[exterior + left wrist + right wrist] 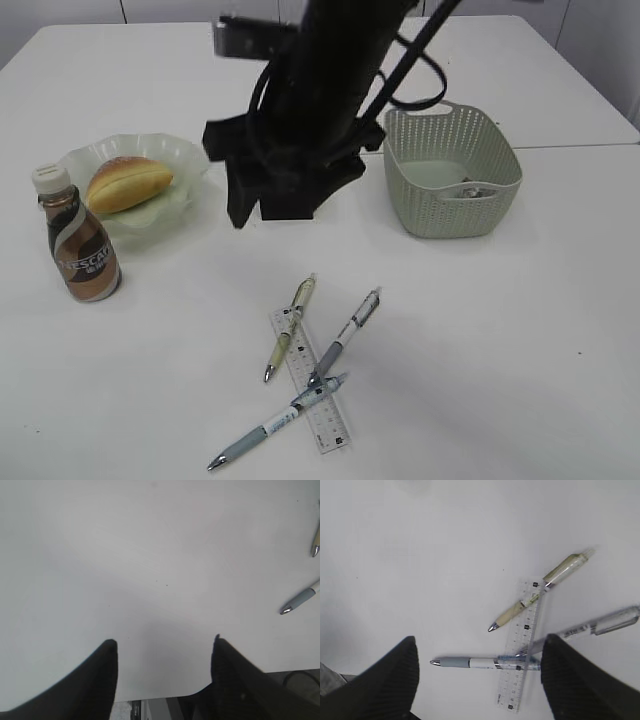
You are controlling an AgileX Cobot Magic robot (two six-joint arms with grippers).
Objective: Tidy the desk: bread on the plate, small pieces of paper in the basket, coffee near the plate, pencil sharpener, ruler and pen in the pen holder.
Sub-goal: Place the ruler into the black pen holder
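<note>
The bread (127, 183) lies on the plate (180, 150) at the left, and the coffee (82, 250) stands just in front of them. In the front middle of the desk (520, 350), three pens lie across the clear ruler (310, 385): a green pen (290, 327), a clear pen (345, 338) and a grey-grip pen (280, 420). My right gripper (265, 212) hangs open high above them. Its wrist view has the ruler (522, 650) and the grey-grip pen (480, 662) between the open right gripper's (480, 639) fingers. My left gripper (164, 642) is open over bare desk. The pen holder is partly hidden behind my right gripper, and the pencil sharpener is out of view.
The basket (450, 215) stands at the right with small crumpled pieces (470, 190) on its floor. The right arm blocks the middle back of the desk. Two pen tips (300, 600) show at the right of the left wrist view, and the desk's edge (165, 696) runs along its bottom.
</note>
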